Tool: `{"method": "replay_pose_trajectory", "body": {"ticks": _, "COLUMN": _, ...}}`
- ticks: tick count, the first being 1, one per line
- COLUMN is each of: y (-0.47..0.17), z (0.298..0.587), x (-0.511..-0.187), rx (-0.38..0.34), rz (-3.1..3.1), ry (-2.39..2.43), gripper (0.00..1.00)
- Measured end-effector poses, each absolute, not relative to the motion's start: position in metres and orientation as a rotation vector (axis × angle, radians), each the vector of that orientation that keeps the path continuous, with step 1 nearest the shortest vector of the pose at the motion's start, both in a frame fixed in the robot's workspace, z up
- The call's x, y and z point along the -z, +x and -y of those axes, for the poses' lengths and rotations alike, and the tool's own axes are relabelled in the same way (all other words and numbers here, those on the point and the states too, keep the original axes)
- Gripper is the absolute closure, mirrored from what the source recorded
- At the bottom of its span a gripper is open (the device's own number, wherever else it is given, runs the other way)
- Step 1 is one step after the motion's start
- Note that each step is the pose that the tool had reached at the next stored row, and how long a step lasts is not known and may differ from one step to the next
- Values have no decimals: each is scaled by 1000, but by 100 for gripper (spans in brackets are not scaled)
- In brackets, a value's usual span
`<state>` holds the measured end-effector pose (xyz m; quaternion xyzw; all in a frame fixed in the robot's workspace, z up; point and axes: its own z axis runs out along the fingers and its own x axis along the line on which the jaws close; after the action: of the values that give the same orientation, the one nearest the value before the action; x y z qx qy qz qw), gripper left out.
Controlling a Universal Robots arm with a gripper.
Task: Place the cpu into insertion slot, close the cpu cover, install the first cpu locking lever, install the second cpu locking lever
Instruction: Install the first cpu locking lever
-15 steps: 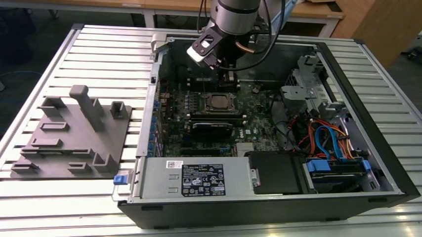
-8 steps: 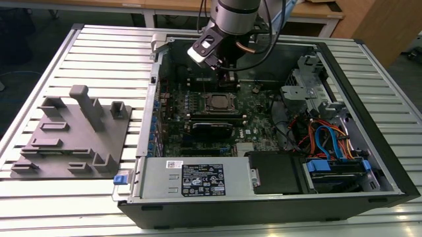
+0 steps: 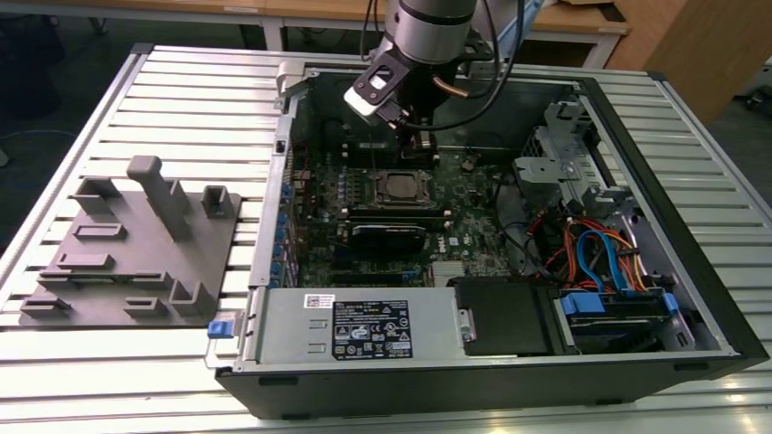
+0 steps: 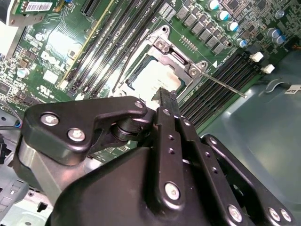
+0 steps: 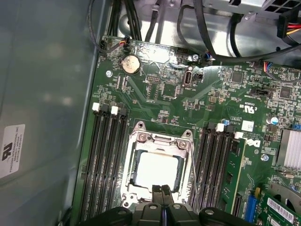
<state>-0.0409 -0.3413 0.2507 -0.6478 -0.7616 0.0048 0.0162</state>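
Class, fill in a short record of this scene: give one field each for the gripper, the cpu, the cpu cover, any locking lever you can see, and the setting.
gripper: shut, holding nothing, tips near the socket's edge
cpu: lying flat in the insertion slot
cpu cover: down, framing the chip
locking lever: thin rod reaching past a socket corner; latched or not, cannot tell
setting: open computer case on a slatted table

One cpu (image 5: 157,169), one cpu cover (image 5: 159,141), one coin battery (image 5: 130,64).
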Motion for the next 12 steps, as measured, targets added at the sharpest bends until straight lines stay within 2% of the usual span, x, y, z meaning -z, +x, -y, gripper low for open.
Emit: {"method": "replay_pose_trajectory", "body": {"ticks": 12, "y": -41, "z": 341, "x": -251, "rx": -16, "rz": 2409, "ry": -1966, "gripper": 89}}
